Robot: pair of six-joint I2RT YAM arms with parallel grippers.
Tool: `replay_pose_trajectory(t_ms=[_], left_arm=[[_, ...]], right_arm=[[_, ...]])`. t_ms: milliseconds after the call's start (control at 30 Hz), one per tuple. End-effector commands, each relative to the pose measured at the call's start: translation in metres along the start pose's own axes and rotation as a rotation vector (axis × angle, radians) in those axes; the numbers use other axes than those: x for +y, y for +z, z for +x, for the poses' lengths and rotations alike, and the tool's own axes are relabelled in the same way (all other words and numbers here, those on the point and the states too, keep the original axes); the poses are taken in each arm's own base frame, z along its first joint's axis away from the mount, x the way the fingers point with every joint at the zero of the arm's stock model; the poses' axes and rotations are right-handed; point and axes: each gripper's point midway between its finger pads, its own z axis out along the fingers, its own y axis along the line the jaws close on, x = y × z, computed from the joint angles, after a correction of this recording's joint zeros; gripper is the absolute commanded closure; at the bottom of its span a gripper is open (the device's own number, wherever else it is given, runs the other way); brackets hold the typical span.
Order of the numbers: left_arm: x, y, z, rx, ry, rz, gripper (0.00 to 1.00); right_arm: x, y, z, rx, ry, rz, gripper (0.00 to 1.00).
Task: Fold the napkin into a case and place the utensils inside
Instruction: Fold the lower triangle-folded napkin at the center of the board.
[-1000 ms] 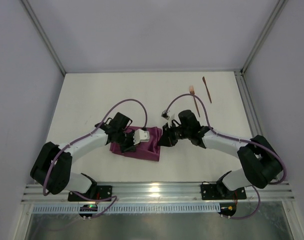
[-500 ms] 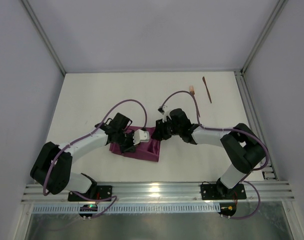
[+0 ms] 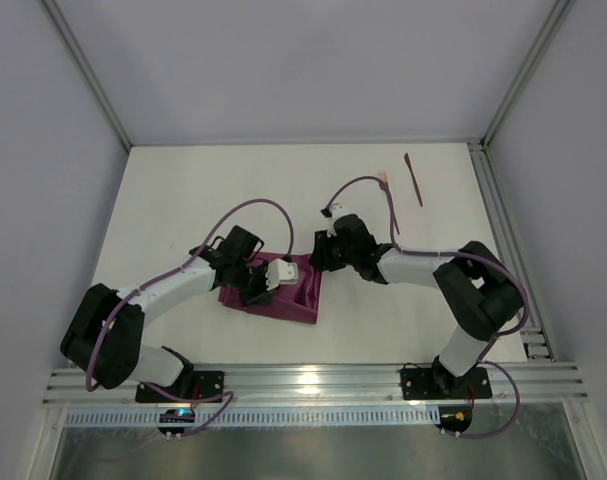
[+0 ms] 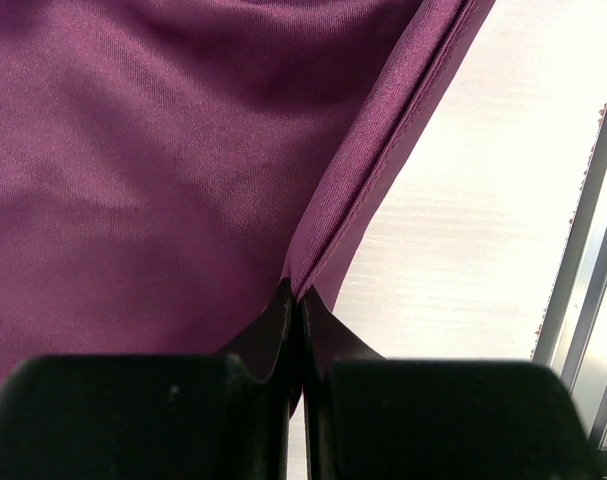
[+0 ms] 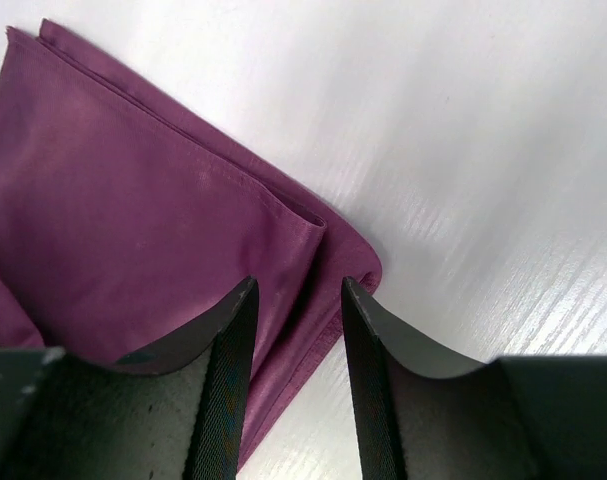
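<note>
One fork (image 3: 385, 183), one knife (image 3: 413, 180), both lying near-to-far

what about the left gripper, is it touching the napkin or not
Touching. The left wrist view shows the left gripper shut on the napkin, its hemmed edge pinched between the closed fingers.
</note>
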Motion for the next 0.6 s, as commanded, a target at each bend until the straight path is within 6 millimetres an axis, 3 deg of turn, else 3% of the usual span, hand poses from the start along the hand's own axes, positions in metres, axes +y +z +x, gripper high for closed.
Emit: replay_pose_trajectory(t_ms=[0, 100, 367, 567], left_arm=[[-0.0041, -0.0015, -0.0068, -0.025, 0.023, 0.022, 1.00], [-0.0032, -0.0018, -0.0081, -0.028, 0.024, 0.020, 1.00], [-0.0033, -0.0013, -0.0062, -0.020, 0.013, 0.022, 1.00], [-0.0023, -0.0019, -0.0093, -0.028, 0.002, 0.016, 1.00]], right_arm=[[0.0041, 0.0064, -0.0101, -0.032, 0.010, 0.002, 0.57], [0.0095, 0.0110, -0.0059, -0.017, 0.006, -0.021, 0.58], [0.0099, 0.0133, -0.0044, -0.023, -0.002, -0.017, 0.72], [0.0090, 0.0088, -0.0047, -0.032, -0.006, -0.007, 0.92]])
